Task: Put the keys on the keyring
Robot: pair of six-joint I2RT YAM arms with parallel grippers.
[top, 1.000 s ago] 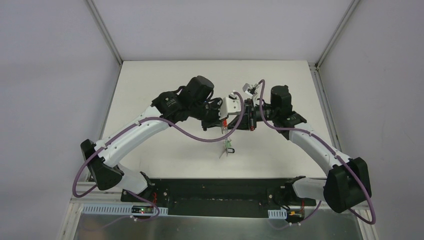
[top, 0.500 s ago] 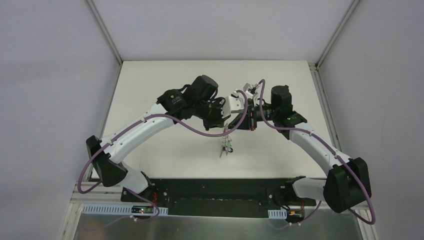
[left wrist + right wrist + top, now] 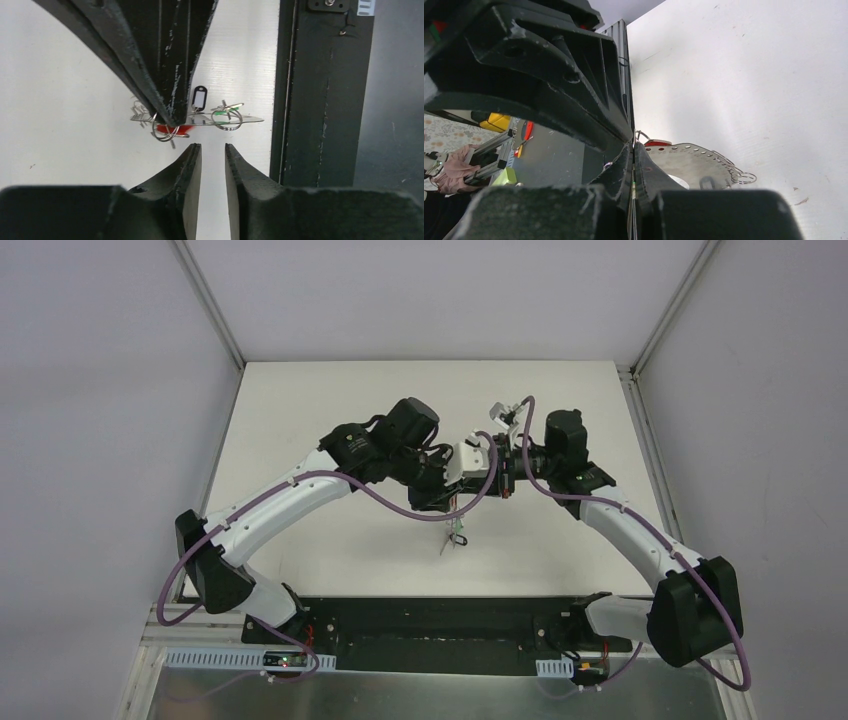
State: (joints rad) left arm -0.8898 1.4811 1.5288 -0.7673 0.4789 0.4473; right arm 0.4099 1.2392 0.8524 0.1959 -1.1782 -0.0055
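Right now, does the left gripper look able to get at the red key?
Probably yes: the left gripper, jaws apart, faces the red key across clear space, though the right gripper holding the keyring crowds it.

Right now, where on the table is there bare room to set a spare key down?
Bare: the white table's far strip behind both arms; the near patch inside the right arm's bend. Crowded: centre, where left tool and right tool meet at the thin grey metal keyring.

Keyring (image 3: 250, 119) edge-on, red key (image 3: 172, 129), green key (image 3: 223, 108) attached
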